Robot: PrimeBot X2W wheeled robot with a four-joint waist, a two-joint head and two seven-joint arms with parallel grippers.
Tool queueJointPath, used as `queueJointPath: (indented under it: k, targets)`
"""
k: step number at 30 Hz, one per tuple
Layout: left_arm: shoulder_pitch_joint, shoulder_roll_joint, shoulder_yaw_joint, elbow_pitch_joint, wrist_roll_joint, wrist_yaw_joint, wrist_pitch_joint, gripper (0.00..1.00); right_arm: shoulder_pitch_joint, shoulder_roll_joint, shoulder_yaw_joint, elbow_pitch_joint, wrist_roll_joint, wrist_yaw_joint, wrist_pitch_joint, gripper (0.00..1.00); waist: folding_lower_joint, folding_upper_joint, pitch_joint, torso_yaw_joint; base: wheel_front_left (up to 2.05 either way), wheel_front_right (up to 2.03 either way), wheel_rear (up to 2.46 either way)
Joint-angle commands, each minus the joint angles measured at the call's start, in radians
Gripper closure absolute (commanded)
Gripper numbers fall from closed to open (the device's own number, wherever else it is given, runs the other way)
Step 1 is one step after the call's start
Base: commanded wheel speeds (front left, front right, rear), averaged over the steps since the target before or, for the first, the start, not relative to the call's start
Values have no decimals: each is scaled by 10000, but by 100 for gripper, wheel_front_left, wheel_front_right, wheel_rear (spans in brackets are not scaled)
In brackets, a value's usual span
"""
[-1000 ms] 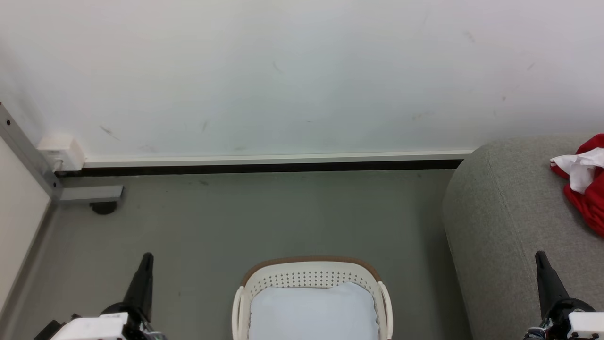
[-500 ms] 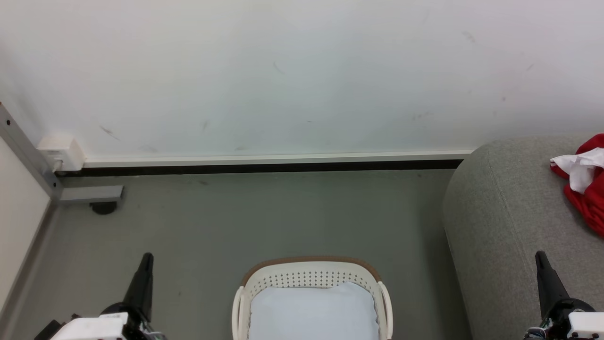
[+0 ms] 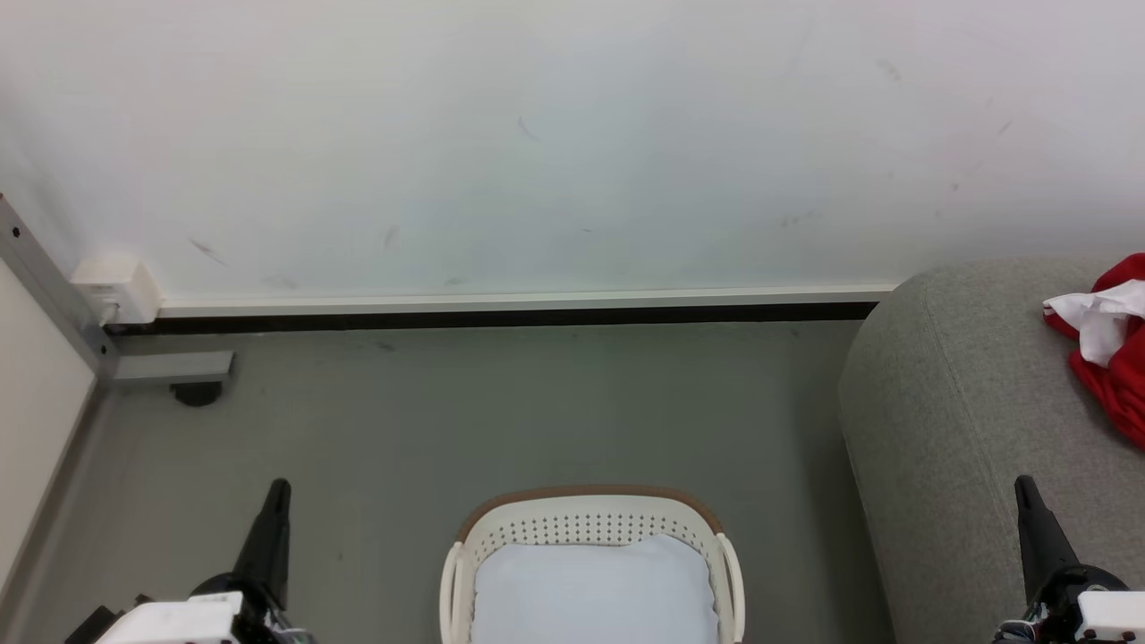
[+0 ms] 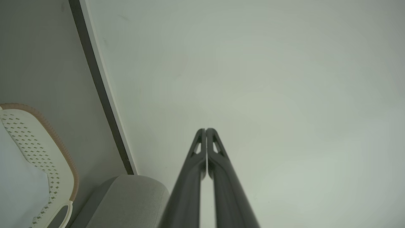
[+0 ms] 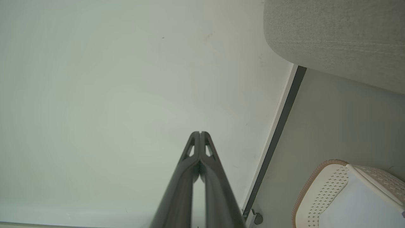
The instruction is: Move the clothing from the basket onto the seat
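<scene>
I see white wall (image 3: 572, 134) ahead, grey floor (image 3: 537, 411) below. Grey sofa (image 3: 966, 402) at right, rounded end near basket, so I judge carry short. White perforated basket (image 3: 590, 528) on floor between my arms, open top toward me for easy reach; pale pad (image 3: 595, 590) covers its visible inside. Red-and-white clothing (image 3: 1114, 376) lies crumpled on sofa, ahead of right claw (image 3: 1024, 487), well apart from it. Left claw (image 3: 280, 487) beside basket, farther off. Both claws pressed together, empty, pointing at wall. I judge transfer likely done.
</scene>
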Motion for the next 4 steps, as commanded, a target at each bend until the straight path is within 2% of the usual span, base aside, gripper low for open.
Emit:
queueJointPath:
  k: [1,4]
  targets:
    - [-92,17,38,3,-61,-27,43,100,-113,-67,-32,-36,21,-21,27,100,0,-1,0,0,0,0,0]
    - [-92,16,40,3,-60,-27,44,100,-113,-67,-32,-36,21,-21,26,100,0,-1,0,0,0,0,0]
